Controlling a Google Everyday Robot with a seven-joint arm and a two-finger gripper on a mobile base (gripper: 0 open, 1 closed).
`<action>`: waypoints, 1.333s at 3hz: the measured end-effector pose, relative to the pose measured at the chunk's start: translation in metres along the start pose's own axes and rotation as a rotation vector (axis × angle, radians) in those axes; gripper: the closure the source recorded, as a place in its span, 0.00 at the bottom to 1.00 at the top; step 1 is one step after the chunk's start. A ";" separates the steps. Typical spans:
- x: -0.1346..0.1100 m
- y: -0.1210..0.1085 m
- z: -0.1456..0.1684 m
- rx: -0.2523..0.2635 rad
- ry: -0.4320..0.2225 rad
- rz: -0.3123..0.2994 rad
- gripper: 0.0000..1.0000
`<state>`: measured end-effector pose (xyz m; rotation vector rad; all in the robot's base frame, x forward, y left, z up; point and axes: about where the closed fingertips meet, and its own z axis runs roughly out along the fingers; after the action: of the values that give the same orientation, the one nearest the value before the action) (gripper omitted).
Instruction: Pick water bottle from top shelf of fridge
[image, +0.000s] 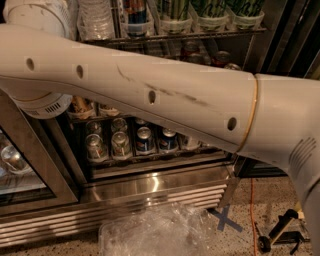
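Note:
The fridge (150, 187) stands open in front of me, with a steel base and wire racks. The highest rack in view (200, 34) carries clear plastic lane trays with drinks. A clear ribbed plastic bottle (95, 17) stands at its left end; its cap and label are cut off by the frame's top, so I cannot confirm it is the water bottle. My white arm (165, 95) crosses the whole view from lower right to upper left, hiding the middle of the fridge. The gripper is out of view beyond the upper left.
Soda cans (122, 145) line the lower rack. A dark-framed glass door (30, 165) stands at the left. Crumpled clear plastic (155, 232) lies on the floor in front of the louvred base, beside a blue tape cross (225, 220) and an orange cable (251, 210).

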<state>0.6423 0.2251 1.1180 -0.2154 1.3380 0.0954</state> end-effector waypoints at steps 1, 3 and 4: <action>-0.009 0.000 -0.001 -0.010 -0.017 0.002 1.00; -0.053 0.008 -0.031 -0.149 -0.008 0.043 1.00; -0.043 0.010 -0.062 -0.223 0.088 0.088 1.00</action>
<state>0.5716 0.2245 1.1456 -0.3525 1.4247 0.3129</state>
